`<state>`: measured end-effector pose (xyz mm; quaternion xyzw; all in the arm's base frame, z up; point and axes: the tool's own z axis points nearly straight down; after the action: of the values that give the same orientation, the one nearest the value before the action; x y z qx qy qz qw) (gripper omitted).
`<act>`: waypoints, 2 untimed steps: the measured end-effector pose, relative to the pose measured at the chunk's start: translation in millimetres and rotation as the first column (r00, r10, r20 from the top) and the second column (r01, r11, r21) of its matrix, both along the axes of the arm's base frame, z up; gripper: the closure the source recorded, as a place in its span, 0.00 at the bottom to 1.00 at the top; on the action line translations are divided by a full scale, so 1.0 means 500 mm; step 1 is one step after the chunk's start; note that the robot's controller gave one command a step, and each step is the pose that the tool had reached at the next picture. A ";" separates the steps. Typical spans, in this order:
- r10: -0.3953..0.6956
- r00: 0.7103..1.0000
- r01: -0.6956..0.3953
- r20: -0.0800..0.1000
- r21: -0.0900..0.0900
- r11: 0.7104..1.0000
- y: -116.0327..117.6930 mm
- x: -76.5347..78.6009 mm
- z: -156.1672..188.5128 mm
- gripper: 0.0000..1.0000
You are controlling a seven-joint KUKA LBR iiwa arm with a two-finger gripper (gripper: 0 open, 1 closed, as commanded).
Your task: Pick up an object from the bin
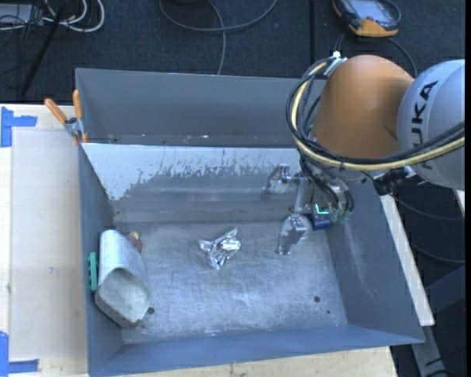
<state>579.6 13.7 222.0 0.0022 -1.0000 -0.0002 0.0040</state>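
Observation:
My gripper (pixel 280 216) hangs in the right half of the bin, near the back wall. Its two fingers stand apart and open, with nothing between them. A crumpled piece of silver foil (pixel 220 250) lies on the bin floor near the middle, a short way left of the lower finger (pixel 287 238) and apart from it.
A grey-white cup (pixel 119 277) lies on its side in the bin's front left corner, mouth toward the front. A green item (pixel 93 270) sits at its left edge and a small brown bit (pixel 133 241) just behind it. The arm's orange cover looms over the bin's back right.

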 end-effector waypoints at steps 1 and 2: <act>0.356 0.934 -0.356 0.008 0.001 0.934 0.104 0.065 -0.294 0.00; 0.353 0.936 -0.353 0.012 0.001 0.936 0.103 0.068 -0.289 1.00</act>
<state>613.4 65.1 77.7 0.1816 -0.9834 -0.0008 -0.0018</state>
